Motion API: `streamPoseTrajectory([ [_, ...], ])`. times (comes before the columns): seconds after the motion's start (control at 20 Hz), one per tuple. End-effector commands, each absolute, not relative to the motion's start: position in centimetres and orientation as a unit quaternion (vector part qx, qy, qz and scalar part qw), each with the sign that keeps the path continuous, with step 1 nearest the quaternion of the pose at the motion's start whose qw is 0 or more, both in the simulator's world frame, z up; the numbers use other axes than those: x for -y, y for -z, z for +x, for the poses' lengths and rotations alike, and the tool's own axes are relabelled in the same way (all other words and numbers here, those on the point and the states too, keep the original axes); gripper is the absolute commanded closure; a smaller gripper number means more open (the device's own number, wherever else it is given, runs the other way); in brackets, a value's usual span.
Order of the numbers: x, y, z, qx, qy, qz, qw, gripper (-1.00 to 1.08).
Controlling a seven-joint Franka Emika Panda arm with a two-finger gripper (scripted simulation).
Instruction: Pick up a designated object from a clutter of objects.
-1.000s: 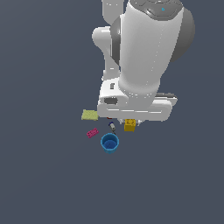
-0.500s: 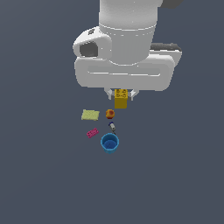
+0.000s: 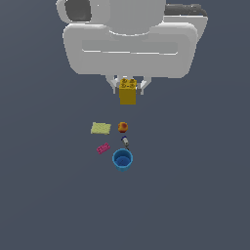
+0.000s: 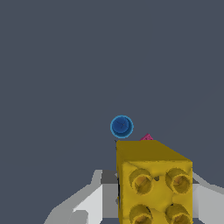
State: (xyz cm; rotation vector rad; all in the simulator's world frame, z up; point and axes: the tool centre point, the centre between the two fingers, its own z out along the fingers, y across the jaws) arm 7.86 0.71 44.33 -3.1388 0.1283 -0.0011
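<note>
Arm housing (image 3: 132,44): 1 unit, large, smooth white rounded shell, fills upper exterior view.

Gripper (image 3: 128,90): white angular fingers, closed on yellow brick (image 3: 128,92); brick clamped between fingers, hanging below housing, well above the surface (image 3: 195,195). Surface flat, matte, dark grey-blue.

Yellow brick: 1 pc, boxy, glossy plastic look; wrist view shows 4 round studs on one face (image 4: 154,181), small dark dots between.

Blue cup (image 3: 122,159): 1, round, open-topped, smooth.

Pale yellow-green pad (image 3: 100,128): 1, flat rectangle.

Orange-red fruit (image 3: 123,127): 1, round, beside pad.

Magenta flat brick (image 3: 103,148): 1, thin, studded.

Dark-and-white piece (image 3: 125,141): 1, tiny, between fruit and cup; shape not resolvable.
</note>
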Motion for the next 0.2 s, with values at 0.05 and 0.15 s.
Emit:
streamPoseTrajectory([
  [0.05,-0.56,-44.85,7.88,-0.041,0.000,-0.999,0.000,1.08],
  [0.15,-0.55,-44.87,7.91,-0.041,0.000,-0.999,0.000,1.08],
])
